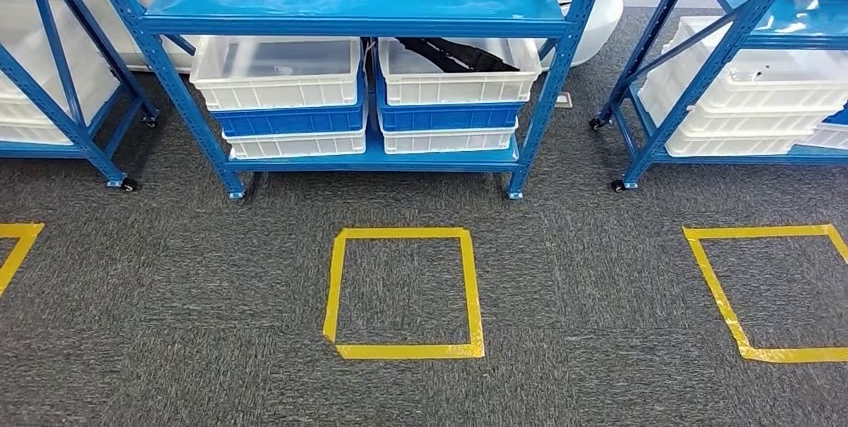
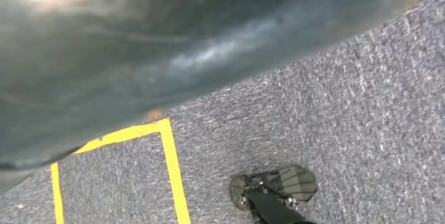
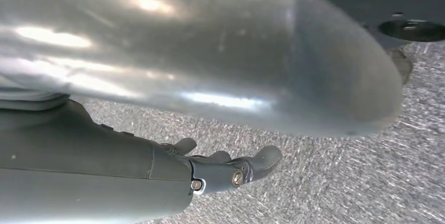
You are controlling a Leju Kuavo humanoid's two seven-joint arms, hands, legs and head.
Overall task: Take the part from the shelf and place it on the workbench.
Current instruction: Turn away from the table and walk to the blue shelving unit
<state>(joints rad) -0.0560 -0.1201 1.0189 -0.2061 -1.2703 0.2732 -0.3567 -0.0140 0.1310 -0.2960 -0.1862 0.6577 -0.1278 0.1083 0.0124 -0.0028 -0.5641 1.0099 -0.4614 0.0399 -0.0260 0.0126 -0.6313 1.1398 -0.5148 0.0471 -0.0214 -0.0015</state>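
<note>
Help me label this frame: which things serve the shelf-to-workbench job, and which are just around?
Job:
middle blue shelf
white bin with a dark item
right hand, holding nothing

Just around:
neighbouring white bin
blue crates
yellow tape square
side shelves

Bins (image 1: 277, 72) on shelf (image 1: 370, 159); taped square (image 1: 405, 292) on carpet (image 1: 200, 297) before it
</note>
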